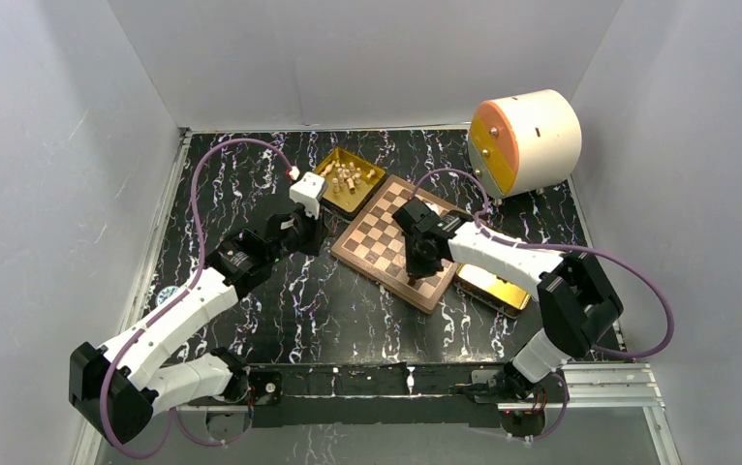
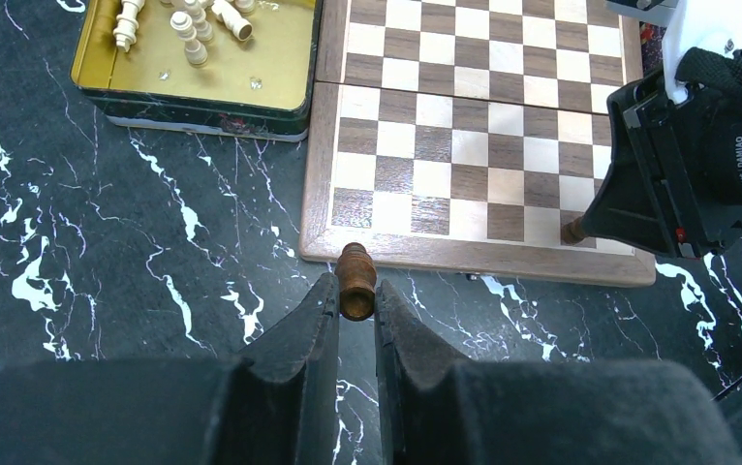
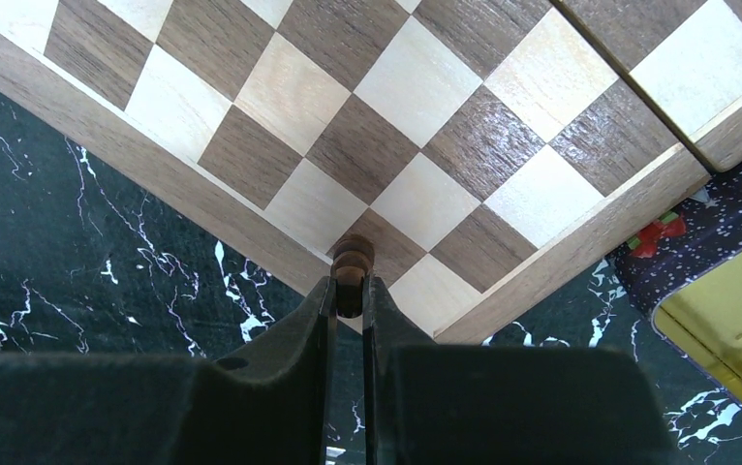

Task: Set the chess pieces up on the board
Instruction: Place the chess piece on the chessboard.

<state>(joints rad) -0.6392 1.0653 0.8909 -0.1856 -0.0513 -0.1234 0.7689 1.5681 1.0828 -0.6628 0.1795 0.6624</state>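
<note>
- My left gripper (image 2: 355, 295) is closed on a dark brown piece (image 2: 355, 276). It holds the piece just outside the border of the board (image 1: 372, 237), on its 9 o'clock side.
- The left arm is folded at the elbow and holds its gripper well above the table (image 2: 106, 242).
- The gold tray (image 2: 251, 73), at 11 o'clock from the board, holds the cream pieces (image 2: 193, 24) lying in a heap.
- I see no piece standing free on the board, so I judge the task is only at its beginning.
- My right gripper (image 3: 350, 295) is closed on a second dark piece (image 3: 353, 257), over an edge-row square near the 5 o'clock corner. I cannot tell if its foot touches the wood.
- The right arm bends out toward 3 o'clock, the forearm crosses the board, and the wrist points down.
- To place it well, I would lower it straight, centre the foot in the square, open only a little, then lift vertically. The left arm should wait outside meanwhile.
- A second gold tray (image 1: 493, 288) lies at 4 o'clock from the board.
</note>
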